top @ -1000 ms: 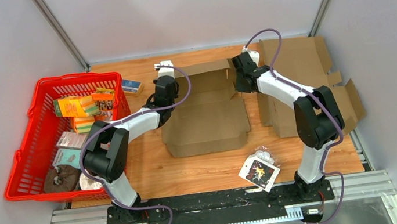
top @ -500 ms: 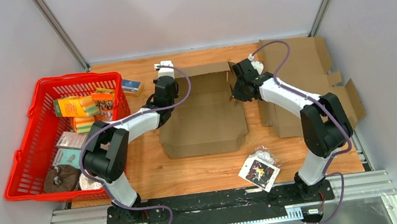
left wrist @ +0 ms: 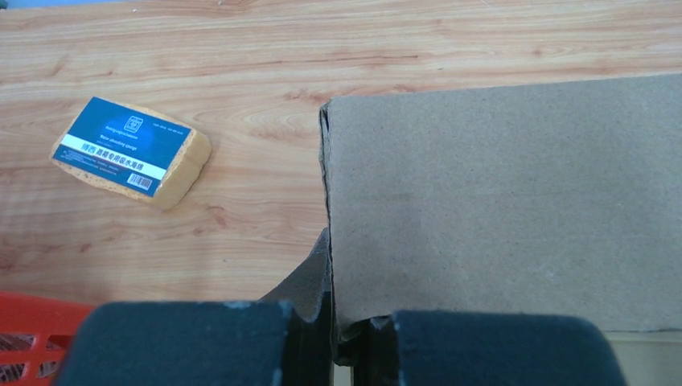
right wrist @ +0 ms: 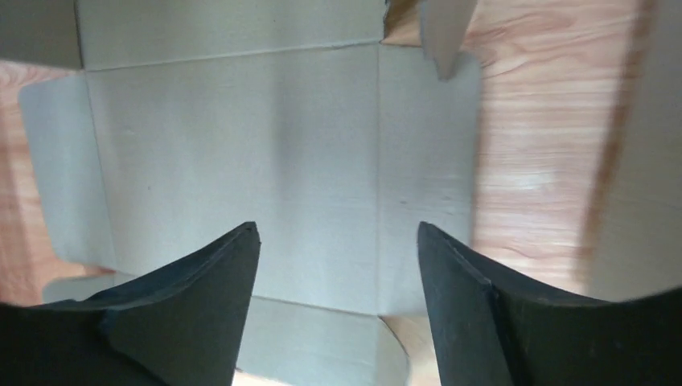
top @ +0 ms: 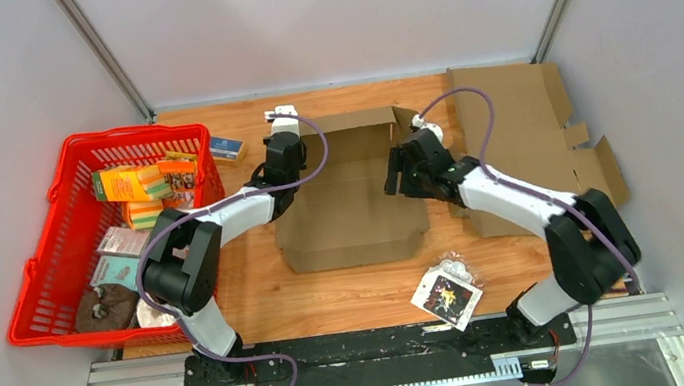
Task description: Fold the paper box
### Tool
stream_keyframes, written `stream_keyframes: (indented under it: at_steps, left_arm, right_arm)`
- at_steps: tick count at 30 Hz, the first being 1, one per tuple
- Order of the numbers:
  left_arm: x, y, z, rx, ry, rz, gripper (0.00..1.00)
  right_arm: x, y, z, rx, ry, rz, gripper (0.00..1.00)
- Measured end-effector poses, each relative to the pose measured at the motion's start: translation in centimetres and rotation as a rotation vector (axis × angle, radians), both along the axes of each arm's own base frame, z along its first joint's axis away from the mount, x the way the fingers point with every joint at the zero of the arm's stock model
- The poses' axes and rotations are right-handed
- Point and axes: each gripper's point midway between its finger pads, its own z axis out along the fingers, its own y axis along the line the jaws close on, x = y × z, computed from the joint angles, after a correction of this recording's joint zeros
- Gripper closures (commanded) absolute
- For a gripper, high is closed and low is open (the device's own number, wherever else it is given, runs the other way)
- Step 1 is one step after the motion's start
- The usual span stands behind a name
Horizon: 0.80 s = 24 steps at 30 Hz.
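My left tool (left wrist: 342, 347) is clamped on the upright left wall of the brown cardboard box (top: 349, 202), near its far corner. My right tool (right wrist: 338, 265) hangs with its fingers spread wide, gripping nothing, above the box's right part. The box sits open-topped in the middle of the overhead frame on the wooden worktop (top: 332, 295). A red plastic basket (top: 136, 132) stands at the left.

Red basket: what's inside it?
The red basket holds orange boxes, a yellow-and-green sponge, pale packets and something brown. They are piled up, so whatever lies under them is covered.
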Motion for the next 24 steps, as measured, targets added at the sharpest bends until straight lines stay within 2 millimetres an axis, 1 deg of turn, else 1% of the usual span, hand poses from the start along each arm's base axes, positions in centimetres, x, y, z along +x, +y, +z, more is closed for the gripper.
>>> stream_keyframes:
  at_steps: [1, 2, 3, 4, 5, 6, 8, 9, 10, 11, 12, 13, 15, 16, 17, 19, 21, 22, 24]
  left_arm:
    - [0.0, 0.0, 0.0, 0.0, 0.0, 0.0, 1.0]
    - [0.0, 0.0, 0.0, 0.0, 0.0, 0.0, 1.0]
    - [0.0, 0.0, 0.0, 0.0, 0.0, 0.0, 1.0]
    - [0.0, 0.0, 0.0, 0.0, 0.0, 0.0, 1.0]
    - [0.0, 0.0, 0.0, 0.0, 0.0, 0.0, 1.0]
    - [0.0, 0.0, 0.0, 0.0, 0.0, 0.0, 1.0]
    - [0.0, 0.0, 0.0, 0.0, 0.0, 0.0, 1.0]
    - [0.0, 0.0, 0.0, 0.0, 0.0, 0.0, 1.0]
    - [0.0, 0.0, 0.0, 0.0, 0.0, 0.0, 1.0]
    - [0.0, 0.0, 0.0, 0.0, 0.0, 0.0, 1.0]
    - [0.0, 0.0, 0.0, 0.0, 0.0, 0.0, 1.0]
    - [0.0, 0.0, 0.0, 0.0, 0.0, 0.0, 1.0]
    - [0.0, 0.0, 0.0, -0.001, -0.001, 0.0, 1.0]
    - [0.0, 0.0, 0.0, -0.001, -0.001, -0.001, 1.0]
    - [0.0, 0.0, -0.1, -0.002, -0.001, -0.001, 1.0]
    - [0.0, 0.0, 0.0, -0.004, -0.003, -0.002, 1.0]
    - [0.0, 0.0, 0.0, -0.005, -0.003, -0.002, 1.0]
    - [0.0, 0.0, 0.0, -0.004, -0.003, -0.002, 1.0]
    - [0.0, 0.0, 0.0, -0.005, -0.003, -0.002, 1.0]
  right_arm:
    - [-0.5, -0.5, 0.5, -0.015, -0.017, 0.024, 0.19]
    - [-0.9, -1.3, 1.6, -0.032, -0.045, 0.049, 0.18]
    - [-0.9, -2.3, 3.0, -0.04, -0.081, 0.051, 0.18]
    - [-0.5, -3.6, 4.7, -0.041, -0.127, 0.033, 0.18]
    - [0.1, -5.2, 6.2, -0.041, -0.171, 0.004, 0.18]
    - [0.8, -7.3, 7.8, -0.041, -0.218, -0.041, 0.17]
    - [2.4, -11.4, 10.0, -0.058, -0.297, -0.122, 0.17]
    - [3.2, -13.3, 10.5, -0.082, -0.317, -0.156, 0.17]
    - [4.0, -14.7, 10.7, -0.108, -0.326, -0.179, 0.17]
    - [5.1, -15.9, 10.8, -0.146, -0.328, -0.193, 0.18]
    - [6.1, -16.5, 10.4, -0.179, -0.318, -0.191, 0.19]
    - [7.3, -16.8, 10.1, -0.206, -0.311, -0.178, 0.21]
    - [10.1, -16.9, 8.8, -0.239, -0.28, -0.139, 0.42]
    - [11.3, -16.7, 7.8, -0.245, -0.25, -0.115, 0.56]
    - [12.6, -16.4, 7.0, -0.24, -0.233, -0.094, 0.65]
    - [14.5, -15.4, 5.6, -0.211, -0.208, -0.054, 0.65]
    - [15.9, -14.3, 4.1, -0.163, -0.188, -0.029, 0.67]
    - [16.2, -13.7, 3.3, -0.143, -0.177, -0.012, 0.67]
    - [16.3, -12.8, 2.0, -0.12, -0.154, 0.012, 0.69]
